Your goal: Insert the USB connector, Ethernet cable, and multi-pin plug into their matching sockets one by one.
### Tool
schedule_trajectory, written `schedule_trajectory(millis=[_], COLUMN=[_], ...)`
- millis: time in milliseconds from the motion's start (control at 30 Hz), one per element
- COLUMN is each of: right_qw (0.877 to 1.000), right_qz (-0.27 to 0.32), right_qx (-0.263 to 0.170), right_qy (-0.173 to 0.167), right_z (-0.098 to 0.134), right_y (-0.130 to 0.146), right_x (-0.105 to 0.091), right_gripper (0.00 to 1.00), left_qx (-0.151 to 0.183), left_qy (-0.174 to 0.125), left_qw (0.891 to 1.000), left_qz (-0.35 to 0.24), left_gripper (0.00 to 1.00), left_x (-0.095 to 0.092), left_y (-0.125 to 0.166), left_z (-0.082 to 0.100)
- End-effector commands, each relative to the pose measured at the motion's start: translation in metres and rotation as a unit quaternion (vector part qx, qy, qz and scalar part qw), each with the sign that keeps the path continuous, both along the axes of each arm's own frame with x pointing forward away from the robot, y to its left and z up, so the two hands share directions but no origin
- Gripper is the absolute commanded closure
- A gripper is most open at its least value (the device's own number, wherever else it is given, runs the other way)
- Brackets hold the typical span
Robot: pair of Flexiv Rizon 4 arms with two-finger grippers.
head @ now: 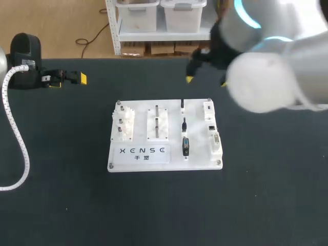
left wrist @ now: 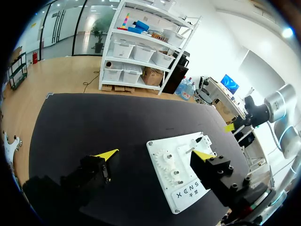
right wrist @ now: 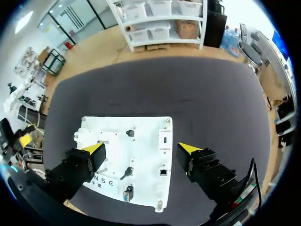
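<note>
A white board (head: 138, 159) lies mid-table. On it three dark plugs stand in a column: a slim one (head: 182, 105), a middle one (head: 184, 124) and a wide multi-pin plug (head: 185, 146). Their sockets (head: 211, 127) line the board's right edge. My right gripper (head: 206, 81) hangs open above the table just behind the board, holding nothing. In the right wrist view the board (right wrist: 146, 127) lies below the open right gripper (right wrist: 140, 148), with the plugs (right wrist: 126, 173) and the sockets (right wrist: 162, 172) under it. My left gripper (head: 69, 80) is open and empty at the far left; the board (left wrist: 188, 195) lies to the right of the left gripper (left wrist: 154, 154).
White gear and peg fixtures (head: 124, 124) and a slotted block (head: 158, 123) fill the board's left half. The dark table (head: 266, 195) lies bare around the board. My left arm's white cable hose (head: 20, 148) curves over the table's left side.
</note>
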State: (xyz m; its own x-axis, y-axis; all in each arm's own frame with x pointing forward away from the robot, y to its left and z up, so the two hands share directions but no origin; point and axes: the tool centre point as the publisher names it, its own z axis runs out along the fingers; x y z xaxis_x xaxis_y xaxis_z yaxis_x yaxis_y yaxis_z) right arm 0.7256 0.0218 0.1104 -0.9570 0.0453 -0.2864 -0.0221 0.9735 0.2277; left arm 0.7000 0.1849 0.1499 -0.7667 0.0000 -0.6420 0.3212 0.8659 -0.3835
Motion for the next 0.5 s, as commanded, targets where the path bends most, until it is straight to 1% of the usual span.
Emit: schedule_trajectory(millis=[33, 200, 233, 300, 367, 500], right_qw=[0.992, 0.991, 0.991, 0.991, 0.992, 0.992], right_qz=[-0.036, -0.038, -0.045, -0.048, -0.052, -0.052], right_qx=[-0.117, -0.123, -0.117, -0.12, -0.11, -0.11], right_qy=[0.035, 0.045, 0.047, 0.038, 0.039, 0.039], right_z=[-0.034, -0.048, -0.05, -0.052, -0.055, -0.055], right_y=[0.031, 0.038, 0.039, 0.038, 0.036, 0.036], right_x=[0.012, 0.007, 0.006, 0.006, 0.006, 0.006], right_gripper=[0.0, 0.0, 0.0, 0.0, 0.0, 0.0], left_qx=[0.0, 0.0, 0.0, 0.0, 0.0, 0.0], left_qy=[0.0, 0.0, 0.0, 0.0, 0.0, 0.0], left_qw=[1.0, 1.0, 1.0, 1.0, 1.0, 1.0], left_qz=[0.0, 0.0, 0.0, 0.0, 0.0, 0.0], left_gripper=[0.0, 0.0, 0.0, 0.0, 0.0, 0.0], left_x=[0.0, 0.0, 0.0, 0.0, 0.0, 0.0], left_y=[0.0, 0.0, 0.0, 0.0, 0.0, 0.0], left_z=[0.0, 0.0, 0.0, 0.0, 0.0, 0.0])
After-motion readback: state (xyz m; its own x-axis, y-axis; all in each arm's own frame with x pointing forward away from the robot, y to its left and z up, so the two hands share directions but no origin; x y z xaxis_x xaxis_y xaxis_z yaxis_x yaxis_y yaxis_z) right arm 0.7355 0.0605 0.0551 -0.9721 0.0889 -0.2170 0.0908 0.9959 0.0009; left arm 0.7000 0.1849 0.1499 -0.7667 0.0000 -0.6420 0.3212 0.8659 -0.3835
